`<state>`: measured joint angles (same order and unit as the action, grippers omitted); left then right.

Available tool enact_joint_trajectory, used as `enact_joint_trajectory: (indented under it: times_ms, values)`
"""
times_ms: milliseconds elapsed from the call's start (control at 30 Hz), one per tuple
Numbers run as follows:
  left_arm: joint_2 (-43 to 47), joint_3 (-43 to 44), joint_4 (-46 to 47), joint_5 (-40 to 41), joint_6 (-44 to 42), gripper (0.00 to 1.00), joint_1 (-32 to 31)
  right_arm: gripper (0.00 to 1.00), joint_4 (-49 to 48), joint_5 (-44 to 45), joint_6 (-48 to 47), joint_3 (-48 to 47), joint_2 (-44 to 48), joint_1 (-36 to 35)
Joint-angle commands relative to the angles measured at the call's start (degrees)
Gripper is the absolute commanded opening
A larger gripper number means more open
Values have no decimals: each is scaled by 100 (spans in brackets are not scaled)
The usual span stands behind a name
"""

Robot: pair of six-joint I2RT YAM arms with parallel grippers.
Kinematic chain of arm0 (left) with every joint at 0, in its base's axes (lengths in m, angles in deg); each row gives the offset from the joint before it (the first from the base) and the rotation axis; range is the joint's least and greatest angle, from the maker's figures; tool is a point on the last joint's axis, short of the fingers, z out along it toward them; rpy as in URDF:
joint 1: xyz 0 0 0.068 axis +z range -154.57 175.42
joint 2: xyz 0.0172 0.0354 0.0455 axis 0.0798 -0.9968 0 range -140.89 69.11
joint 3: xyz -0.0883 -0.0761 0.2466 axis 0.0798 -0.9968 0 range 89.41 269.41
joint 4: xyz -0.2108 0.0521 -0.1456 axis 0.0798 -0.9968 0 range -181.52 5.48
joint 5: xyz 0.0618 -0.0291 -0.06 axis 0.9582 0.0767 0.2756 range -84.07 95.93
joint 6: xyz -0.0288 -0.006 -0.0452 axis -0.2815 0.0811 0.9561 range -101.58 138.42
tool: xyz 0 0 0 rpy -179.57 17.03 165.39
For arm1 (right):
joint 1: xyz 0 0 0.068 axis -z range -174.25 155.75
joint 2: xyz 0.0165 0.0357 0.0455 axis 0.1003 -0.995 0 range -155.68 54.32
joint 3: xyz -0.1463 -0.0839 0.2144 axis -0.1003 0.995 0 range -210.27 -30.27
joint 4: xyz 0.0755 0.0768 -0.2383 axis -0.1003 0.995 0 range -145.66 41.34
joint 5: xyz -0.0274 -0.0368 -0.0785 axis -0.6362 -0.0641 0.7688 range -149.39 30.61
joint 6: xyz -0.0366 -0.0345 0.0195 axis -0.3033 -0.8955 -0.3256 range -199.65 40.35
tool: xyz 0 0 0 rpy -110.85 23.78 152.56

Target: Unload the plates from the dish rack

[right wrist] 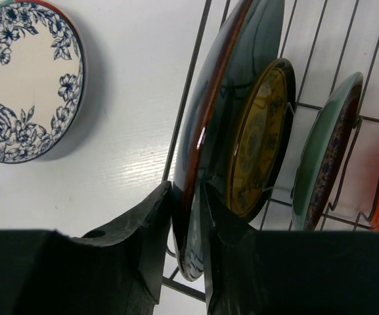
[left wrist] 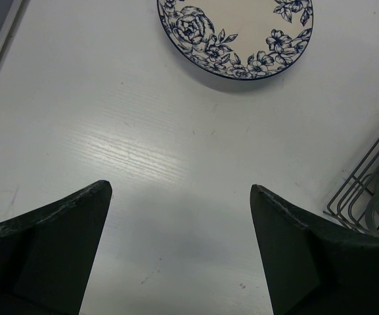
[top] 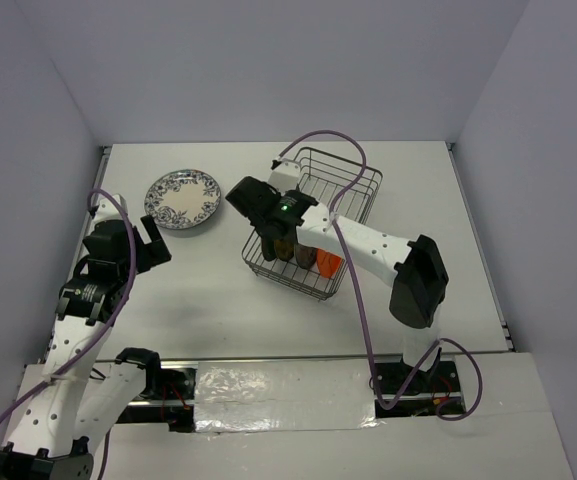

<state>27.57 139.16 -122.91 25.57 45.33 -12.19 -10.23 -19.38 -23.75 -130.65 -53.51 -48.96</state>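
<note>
Overhead: dish rack (top: pixel 340 190) at centre, patterned plate (top: pixel 182 198) flat on the table (top: pixel 218 300) at its ten o'clock. Left wrist: left jaws wide, empty. Right wrist: right jaws seemingly pinch the upright red-edged teal plate (right wrist: pixel 242 79) by its near rim, still in the rack — glazed, slick, heavy, breakable.

White tabletop (top: pixel 218 320), faint wood grain, light scuff marks. Enclosed by plain pale lilac walls (top: pixel 268 60) at 9, 12 and 3 o'clock. Bordered at 6 o'clock by a glossy, wrinkled film strip (top: pixel 278 385). Thin metal edge rail (left wrist: pixel 0 44) along the 9 o'clock side.
</note>
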Motion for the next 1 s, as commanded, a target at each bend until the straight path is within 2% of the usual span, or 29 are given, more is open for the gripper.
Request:
enact_joint_trajectory:
  times_ms: [0,100,267,300,433,667,967]
  values:
    - [41,113,209,58,-125,100,-29,31,-342,112,193,44,174,-4]
    - [41,113,209,66,-116,99,-38,28,-473,121,228,185,306,-12]
    - [41,113,200,101,-108,100,-47,15,-720,139,281,501,482,-12]
    - [41,113,192,110,-108,100,-56,7,-728,139,290,554,526,-12]
    - [32,122,192,128,-99,100,-64,1,-790,165,299,590,614,-12]
    - [23,122,165,163,-81,99,-73,0,-939,235,141,590,860,-21]
    - [41,131,130,260,-37,100,-117,0,-1598,271,-684,344,1510,-74]
